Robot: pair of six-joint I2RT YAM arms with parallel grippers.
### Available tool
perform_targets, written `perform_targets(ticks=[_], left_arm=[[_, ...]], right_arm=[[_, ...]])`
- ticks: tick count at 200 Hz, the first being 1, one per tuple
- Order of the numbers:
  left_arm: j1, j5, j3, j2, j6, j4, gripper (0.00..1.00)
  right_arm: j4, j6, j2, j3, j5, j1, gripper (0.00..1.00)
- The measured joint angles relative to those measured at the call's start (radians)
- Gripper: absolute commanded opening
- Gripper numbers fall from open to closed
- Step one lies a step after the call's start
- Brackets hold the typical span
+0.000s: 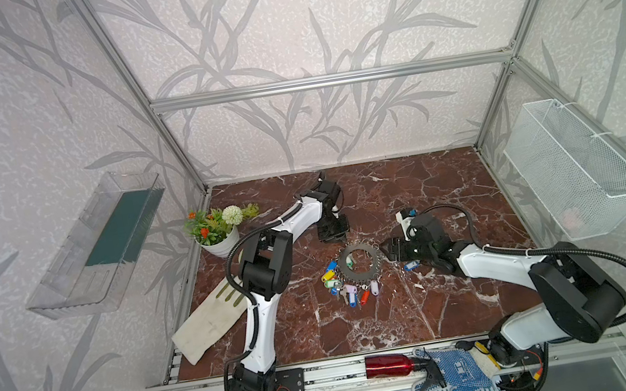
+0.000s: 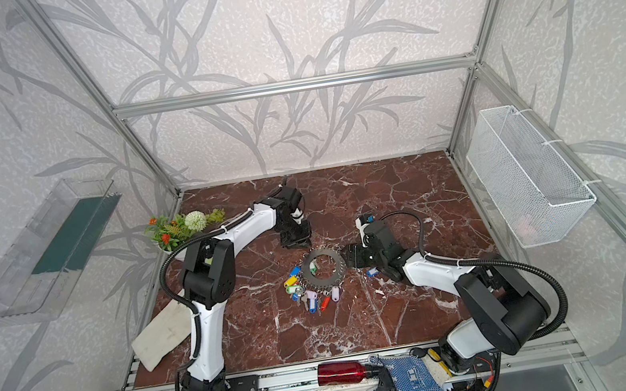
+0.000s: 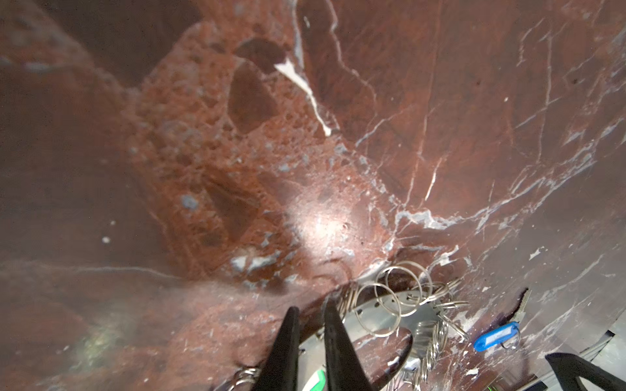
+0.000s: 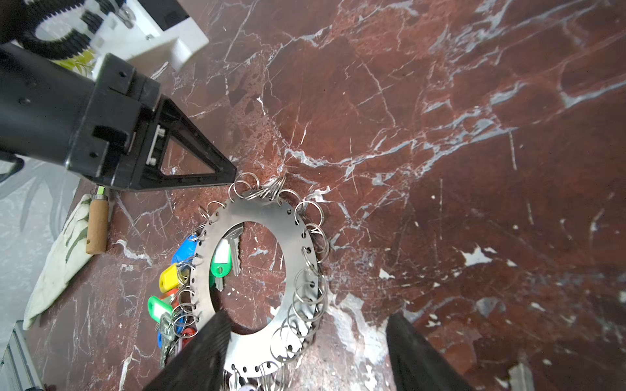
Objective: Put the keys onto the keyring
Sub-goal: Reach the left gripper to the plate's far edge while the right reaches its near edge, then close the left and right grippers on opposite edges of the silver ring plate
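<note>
Red-brown stone surface (image 1: 420, 193): marbled with white cracks and scuffed pale in spots; it is the floor of the booth.
Room: pale grey walls with a darker leaf print on the left, far and right sides; silver metal bars (image 1: 328, 81) frame them.
Near rail: a red bottle (image 1: 387, 364) and a blue dotted glove (image 1: 461, 370) lie along it, right of the middle.
Clear box (image 1: 65, 292): fixed on the left wall, with a flat dark green piece inside.
White wire basket (image 1: 576, 165): fixed on the right wall; something pale sits at its bottom, too faint to tell.
White pot (image 1: 222, 247): at the far left of the surface, holding green leaves, orange flowers and one round white flower.
White cloth (image 1: 208, 323): lies at the near left edge, with green leaf marks; in the right wrist view a small wooden handle (image 4: 97, 223) rests on it.
Keyring (image 1: 354, 248): lies flat in the middle of the surface, with small wire loops all round its rim.
Keys (image 1: 348, 290): most sit in a bunch at the near-left rim, with blue, yellow, green, lilac and red tags; one green-tag key (image 4: 222, 260) lies in the hole; one blue-tag key (image 1: 412, 265) lies alone just right of the keyring.
Left gripper (image 1: 335, 238): points down at the far-left rim; its fingers (image 3: 288, 338) are nearly together with a thin gap, and nothing is seen in it.
Right gripper (image 1: 389, 250): low at the right rim; its fingers (image 4: 416, 355) are wide apart and hold nothing.
</note>
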Motion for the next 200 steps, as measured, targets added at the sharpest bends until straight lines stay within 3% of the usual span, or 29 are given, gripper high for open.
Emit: perform_targets(ticks=[98, 146, 200], left_arm=[[-0.005, 0.003, -0.003, 0.005, 0.000, 0.007, 0.16], [-0.005, -0.023, -0.054, -0.060, 0.007, 0.038, 0.22], [-0.005, 0.005, -0.070, -0.090, 0.056, 0.055, 0.21]], right_arm=[[0.003, 0.003, 0.014, 0.000, -0.009, 0.000, 0.74], [0.003, 0.004, 0.016, 0.000, -0.016, 0.000, 0.74], [0.003, 0.004, 0.016, 0.000, -0.027, 0.000, 0.74]])
